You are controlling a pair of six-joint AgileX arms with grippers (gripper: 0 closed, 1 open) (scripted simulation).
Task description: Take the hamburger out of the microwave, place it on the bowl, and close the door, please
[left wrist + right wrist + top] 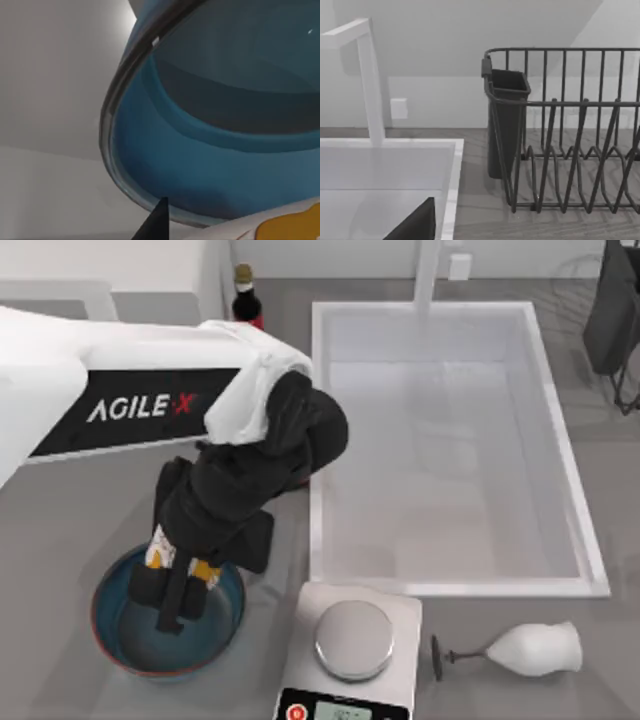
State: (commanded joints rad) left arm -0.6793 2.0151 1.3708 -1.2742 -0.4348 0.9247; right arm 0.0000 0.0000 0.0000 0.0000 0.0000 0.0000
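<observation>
The bowl (115, 635) is sitting at the near left of the table, round and blue with a thin reddish-brown rim, and the left gripper (170, 602) is reaching down into it from above. Between the dark fingers, the hamburger (160, 548) is showing as a white wrapped bundle with yellow-orange patches, held just over the far part of the bowl's inside; the fingers are closing on either side of it, so the claw is gripping the hamburger. In the left wrist view the bowl's blue wall and grey rim (210, 165) are looming close, with the wrapper (280, 227) and a dark fingertip (157, 220) at the edge.

The sink (320, 440) is lying in the middle of the table, a white rectangular basin with a white tap at its far side. Just near of it a kitchen scale (352, 640) is carrying a round silver pan, and a wine glass (520, 648) is lying on its side to the scale's right. A dark bottle (246, 298) is standing at the far left, behind the arm.

The left arm (120, 390) is stretching in from the left edge, white upper link crossing rightward, then bending down and back toward the bowl.

The right wrist view is looking over the sink's corner at a dark wire dish rack (570, 135) with a cutlery cup; whether the right gripper is open or closed, I cannot tell.
</observation>
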